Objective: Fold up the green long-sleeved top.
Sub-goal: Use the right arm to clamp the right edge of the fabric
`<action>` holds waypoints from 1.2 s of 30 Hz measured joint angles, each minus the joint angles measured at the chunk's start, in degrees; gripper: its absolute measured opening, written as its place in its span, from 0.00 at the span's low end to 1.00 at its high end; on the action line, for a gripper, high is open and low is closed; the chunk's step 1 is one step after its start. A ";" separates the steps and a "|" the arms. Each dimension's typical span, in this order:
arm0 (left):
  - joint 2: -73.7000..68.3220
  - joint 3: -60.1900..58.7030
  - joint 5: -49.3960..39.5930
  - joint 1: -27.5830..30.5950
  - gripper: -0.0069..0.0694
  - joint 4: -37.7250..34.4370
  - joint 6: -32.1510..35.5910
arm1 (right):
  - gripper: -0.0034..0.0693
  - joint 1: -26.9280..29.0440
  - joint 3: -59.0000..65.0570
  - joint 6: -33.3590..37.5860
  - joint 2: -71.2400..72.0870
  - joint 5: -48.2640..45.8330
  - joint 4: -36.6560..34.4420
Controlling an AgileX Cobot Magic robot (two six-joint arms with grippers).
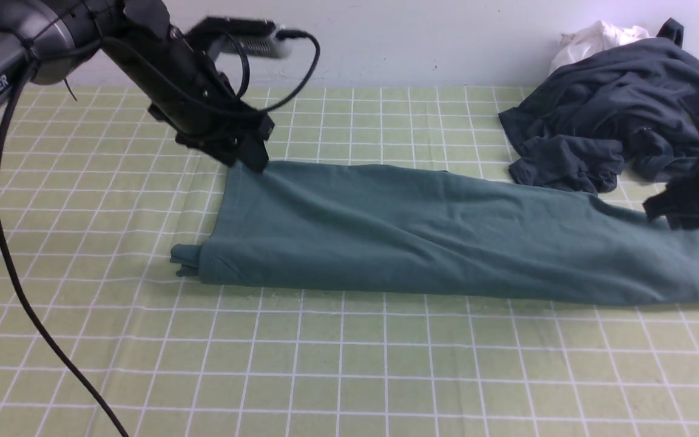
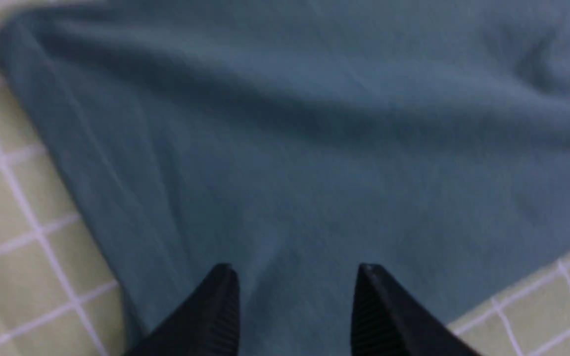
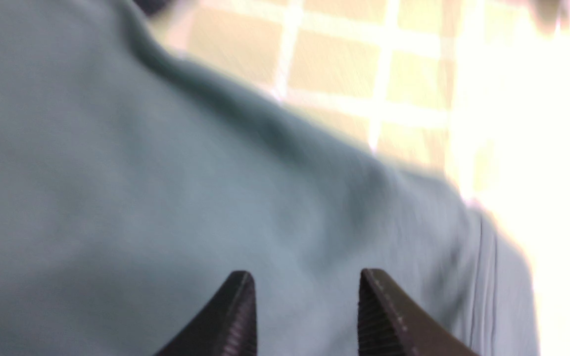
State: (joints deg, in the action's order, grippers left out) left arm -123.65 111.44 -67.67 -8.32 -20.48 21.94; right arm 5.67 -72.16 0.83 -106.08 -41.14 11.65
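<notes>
One lengthwise fold looks done: the green long-sleeved top (image 1: 422, 233) lies as a long band across the tabletop (image 1: 349, 376), with the left end effector (image 2: 295, 267) and right end effector (image 3: 306, 272) parted and empty above its ends, crosswise folds left to do.

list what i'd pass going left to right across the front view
left gripper → green long-sleeved top → dark grey garment → right gripper; the white cloth is left out, as it overlaps the dark grey garment
</notes>
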 joint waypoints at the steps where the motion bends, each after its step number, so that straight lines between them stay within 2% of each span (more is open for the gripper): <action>1: -0.20 -0.19 -0.10 0.00 0.42 0.00 0.14 | 0.40 0.68 0.36 -0.25 -0.48 0.00 -0.14; 4: -4.08 -4.08 1.30 0.18 0.25 1.48 0.75 | 0.36 6.13 2.18 -4.20 -5.11 1.48 -0.97; 7: -6.23 -5.45 2.75 0.47 0.16 3.73 -0.60 | 0.37 8.65 2.22 -7.97 -5.73 1.92 0.11; 11: -5.85 -5.60 2.99 1.22 0.09 4.87 -2.38 | 0.42 11.73 2.08 -13.17 -3.28 2.14 2.48; 19: 7.37 -5.71 0.21 2.11 0.09 6.23 0.10 | 0.45 12.93 1.77 -12.44 0.50 2.86 1.25; 21: 14.57 -5.71 0.10 2.11 0.09 5.51 1.78 | 0.45 13.40 1.77 -12.10 -1.09 2.10 0.38; 31: 40.27 -8.39 -1.83 2.16 0.09 4.97 5.71 | 0.45 13.72 1.02 -5.37 -7.73 2.66 -6.86; 36: 49.82 -14.60 1.05 2.16 0.09 7.33 5.81 | 0.35 13.75 0.76 -0.03 -7.82 2.66 -9.59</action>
State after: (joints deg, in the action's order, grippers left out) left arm -73.83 96.84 -66.63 -6.15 -13.16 27.74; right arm 19.42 -71.40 0.80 -113.90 -38.49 2.06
